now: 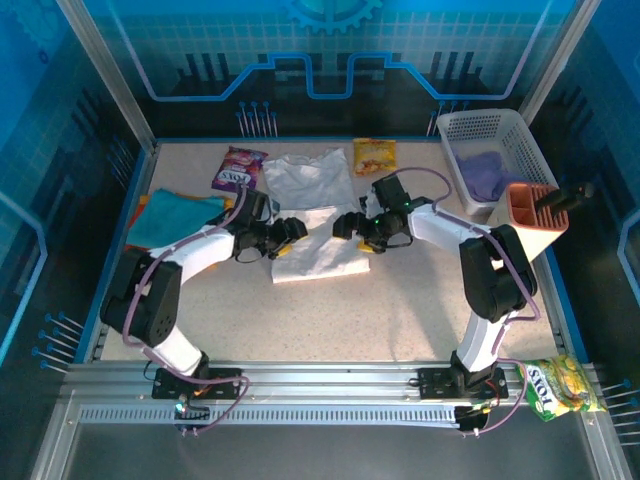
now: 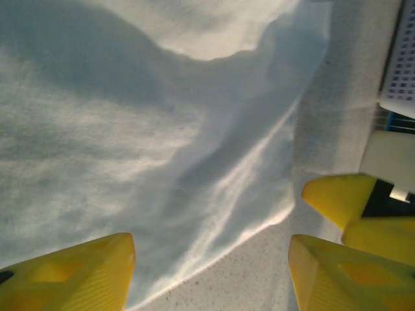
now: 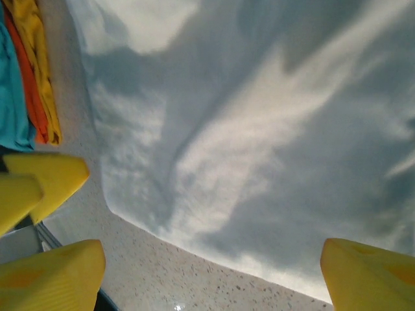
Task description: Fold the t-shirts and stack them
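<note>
White tee (image 1: 312, 215) lay mid-table (image 1: 330, 310), partly folded, collar end toward the far side, near part doubled over. Left gripper (image 1: 291, 231) was at its left edge, jaws spread w/ nothing pinched; in the left wrist view its fingers (image 2: 71, 275) stood apart over the cloth's edge & bare table. Right gripper (image 1: 346, 224) was at the tee's right side, jaws also spread wide, empty. Teal tee (image 1: 178, 215) lay folded at table's left on an orange one (image 3: 32, 97), apart from the white. Purple packet (image 1: 238, 167) sat just left of the collar end, yellow packet (image 1: 374, 155) just right. Basket (image 1: 520, 140) w/ purple cloth (image 1: 485, 175) stood far right, orange holder (image 1: 535, 215) beside it.
</note>
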Controlling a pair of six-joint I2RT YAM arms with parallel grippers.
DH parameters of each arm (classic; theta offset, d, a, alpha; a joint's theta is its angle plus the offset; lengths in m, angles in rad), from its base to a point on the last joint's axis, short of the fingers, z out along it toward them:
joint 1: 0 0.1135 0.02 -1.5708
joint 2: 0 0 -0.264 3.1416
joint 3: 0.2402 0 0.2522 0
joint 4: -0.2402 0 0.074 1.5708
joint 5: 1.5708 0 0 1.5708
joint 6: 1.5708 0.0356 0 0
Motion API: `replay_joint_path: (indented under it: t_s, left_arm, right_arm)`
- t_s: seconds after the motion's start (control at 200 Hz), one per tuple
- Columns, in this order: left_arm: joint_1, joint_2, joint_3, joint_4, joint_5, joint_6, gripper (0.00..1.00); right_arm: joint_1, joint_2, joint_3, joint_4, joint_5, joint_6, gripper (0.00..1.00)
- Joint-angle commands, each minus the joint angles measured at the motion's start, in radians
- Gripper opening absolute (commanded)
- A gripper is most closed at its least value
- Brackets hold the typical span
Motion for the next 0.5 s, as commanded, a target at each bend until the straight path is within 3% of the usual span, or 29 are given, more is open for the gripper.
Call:
replay_joint_path:
  t_s: [0.0, 0.275, 0.495]
  left_arm:
    - [0.003, 0.073, -0.028, 0.051, -0.025, -0.020, 0.64]
    - [0.035, 0.071, -0.073, -0.029, -0.102, 0.064, 0.63]
    - [0.061, -0.105, -0.068, -0.227, -0.060, 0.151, 0.64]
  right_arm:
    - [0.009, -0.004, -0.086, 0.106, -0.040, 0.024, 0.85]
    - [-0.003, -0.009, -0.220, 0.179, -0.026, 0.012, 0.84]
    - [-0.013, -0.099, -0.122, -0.016, 0.033, -0.078, 0.84]
